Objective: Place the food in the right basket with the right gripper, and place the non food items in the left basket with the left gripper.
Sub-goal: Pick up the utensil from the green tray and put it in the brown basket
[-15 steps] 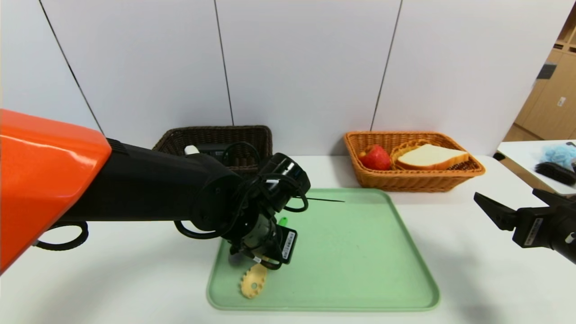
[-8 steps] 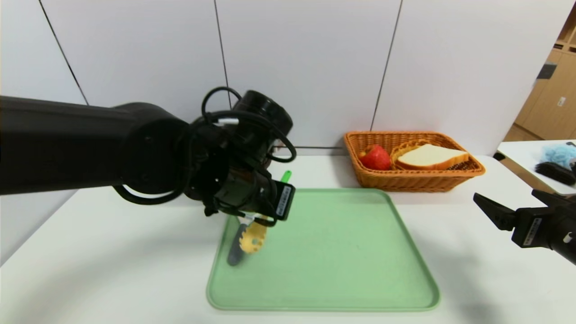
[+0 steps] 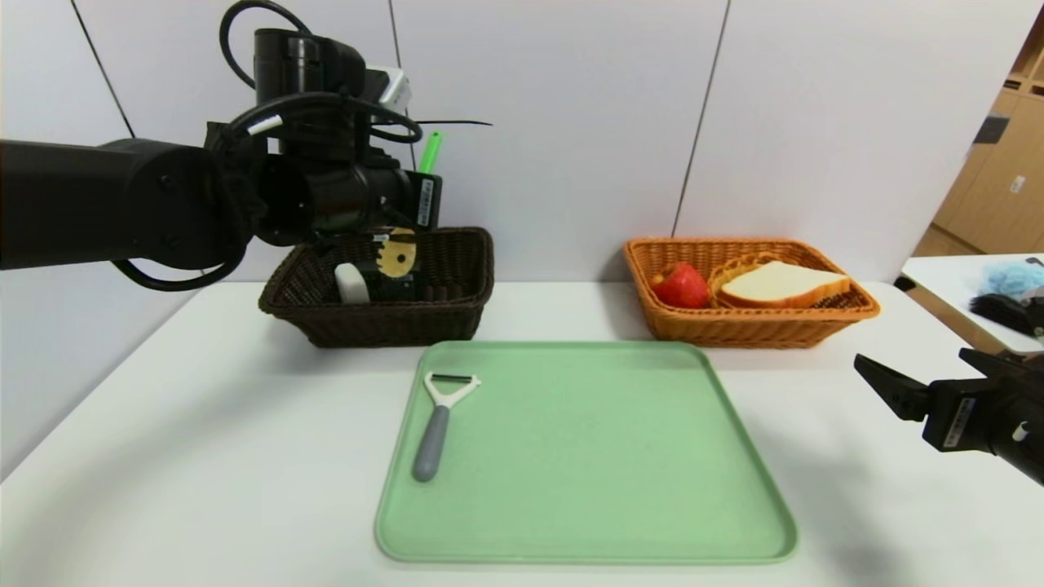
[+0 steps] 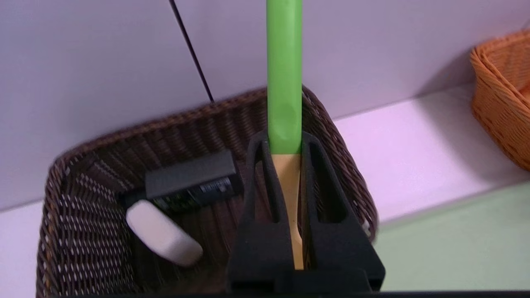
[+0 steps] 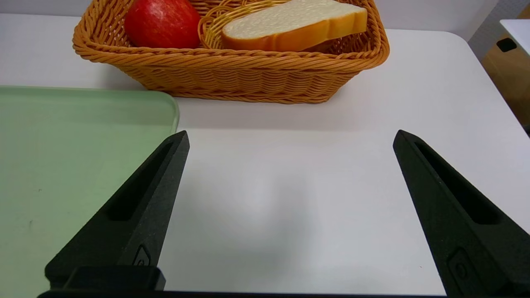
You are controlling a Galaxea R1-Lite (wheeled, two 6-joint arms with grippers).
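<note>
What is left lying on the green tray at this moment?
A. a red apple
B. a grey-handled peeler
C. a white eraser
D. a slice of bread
B: only the grey-handled peeler lies on the green tray; the left gripper holds the pasta spoon over the dark basket.

White panelled wall (image 3: 571, 122), white table (image 3: 204, 456), wooden cabinets (image 3: 991, 175) at right.

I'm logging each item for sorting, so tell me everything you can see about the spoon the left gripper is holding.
The spoon is a slotted pasta server with a tan, toothed, holed head and a bright green handle. It looks like plastic. It hangs upright, head down and handle up, above the dark basket, touching nothing but the left gripper, whose fingers clamp the tan neck just below the green grip.
</note>
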